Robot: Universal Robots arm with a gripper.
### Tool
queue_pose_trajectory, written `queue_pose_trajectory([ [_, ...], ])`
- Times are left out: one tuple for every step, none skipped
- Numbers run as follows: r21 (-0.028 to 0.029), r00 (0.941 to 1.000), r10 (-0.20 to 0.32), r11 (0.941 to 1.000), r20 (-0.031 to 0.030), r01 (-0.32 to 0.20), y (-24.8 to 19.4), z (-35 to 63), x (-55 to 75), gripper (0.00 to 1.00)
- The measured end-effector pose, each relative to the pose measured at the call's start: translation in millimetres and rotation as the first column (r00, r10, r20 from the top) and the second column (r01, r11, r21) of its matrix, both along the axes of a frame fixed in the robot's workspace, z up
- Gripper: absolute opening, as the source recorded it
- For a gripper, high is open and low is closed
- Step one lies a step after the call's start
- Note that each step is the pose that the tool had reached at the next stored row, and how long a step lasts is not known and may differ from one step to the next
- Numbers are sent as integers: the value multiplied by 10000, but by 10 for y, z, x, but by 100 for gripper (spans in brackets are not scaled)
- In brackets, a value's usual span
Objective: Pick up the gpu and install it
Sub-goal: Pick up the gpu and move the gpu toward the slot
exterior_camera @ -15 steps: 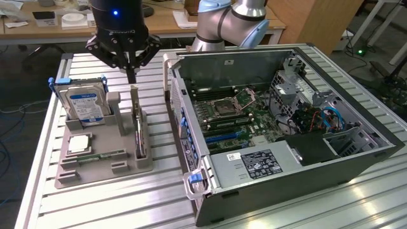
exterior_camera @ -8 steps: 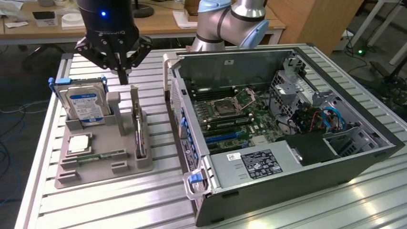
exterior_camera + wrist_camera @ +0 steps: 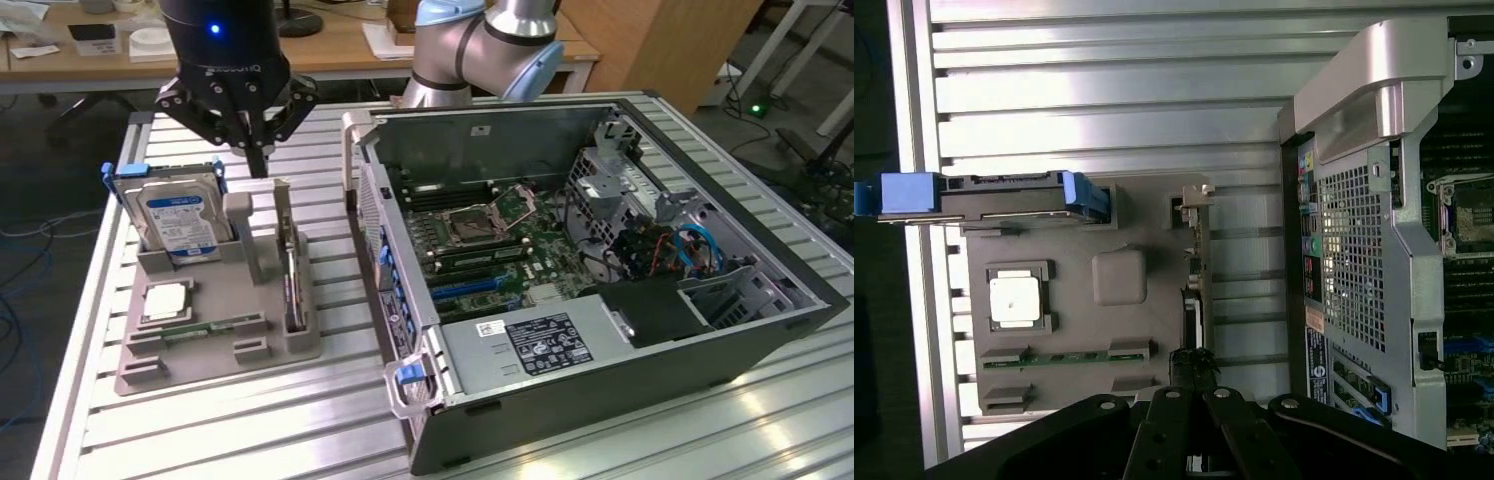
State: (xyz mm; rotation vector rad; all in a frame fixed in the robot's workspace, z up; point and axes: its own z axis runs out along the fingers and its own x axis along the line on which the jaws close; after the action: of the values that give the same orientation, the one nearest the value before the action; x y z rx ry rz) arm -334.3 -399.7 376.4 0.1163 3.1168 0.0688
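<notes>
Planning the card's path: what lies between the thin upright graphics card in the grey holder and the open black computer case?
Only bare slatted aluminium table separates the thin upright graphics card from the black computer case, in both views.

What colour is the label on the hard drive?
The label is blue, clearest in the exterior view.

We see bright, even room light. Glare streaks the table [image 3: 767,425] slats far from the gripper [image 3: 254,158], past the computer case [image 3: 667,365]. Under the gripper shadows are soft, and the case interior is dim.
</notes>
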Motion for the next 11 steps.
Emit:
queue_pose_trajectory([
  [0, 10000, 0, 10000, 0, 0, 0, 0, 0, 11],
  [0, 10000, 0, 10000, 0, 0, 0, 0, 0, 11],
  [-1, 10000, 1, 10000, 0, -1, 0, 0, 0, 11],
  [0, 10000, 1, 10000, 0, -1, 0, 0, 0, 11],
  [0, 10000, 1, 10000, 0, -1, 0, 0, 0, 11],
  [0, 10000, 0, 10000, 0, 0, 0, 0, 0, 11],
  [0, 10000, 1, 10000, 1, -1, 0, 0, 0, 11],
  [0, 10000, 1, 10000, 0, -1, 0, 0, 0, 11],
  [0, 10000, 1, 10000, 0, -1, 0, 0, 0, 11],
  [0, 10000, 1, 10000, 0, -1, 0, 0, 0, 17],
  [0, 10000, 1, 10000, 0, -1, 0, 0, 0, 23],
])
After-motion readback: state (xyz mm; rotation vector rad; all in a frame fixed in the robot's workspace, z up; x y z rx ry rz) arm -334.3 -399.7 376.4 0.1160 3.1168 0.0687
